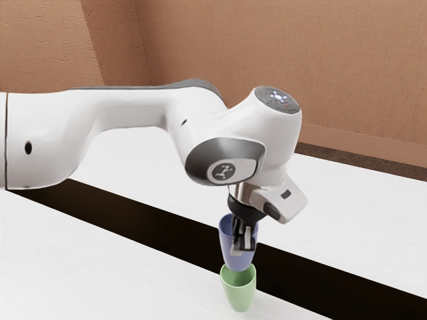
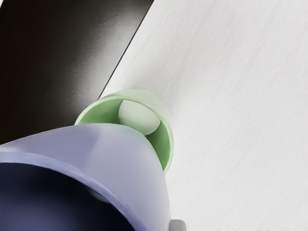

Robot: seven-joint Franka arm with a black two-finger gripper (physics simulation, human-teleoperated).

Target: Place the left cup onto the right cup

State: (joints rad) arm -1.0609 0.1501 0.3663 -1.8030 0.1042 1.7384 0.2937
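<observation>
A blue cup [image 1: 235,243] hangs upright in my gripper [image 1: 240,245], whose black fingers pinch its rim wall from inside and outside. Its base is still above the rim of the green cup [image 1: 239,288], which stands upright on the near white table by the dark gap. Seen from the wrist, the blue cup [image 2: 86,173] looms large and close under my hand, partly covering the green cup [image 2: 144,120], whose open mouth and pale bottom show beyond it.
A dark gap [image 1: 133,220] runs diagonally between the near white tabletop [image 1: 80,267] and the far white tabletop [image 1: 360,220]. The green cup stands close to the near table's edge. Brown walls close the back.
</observation>
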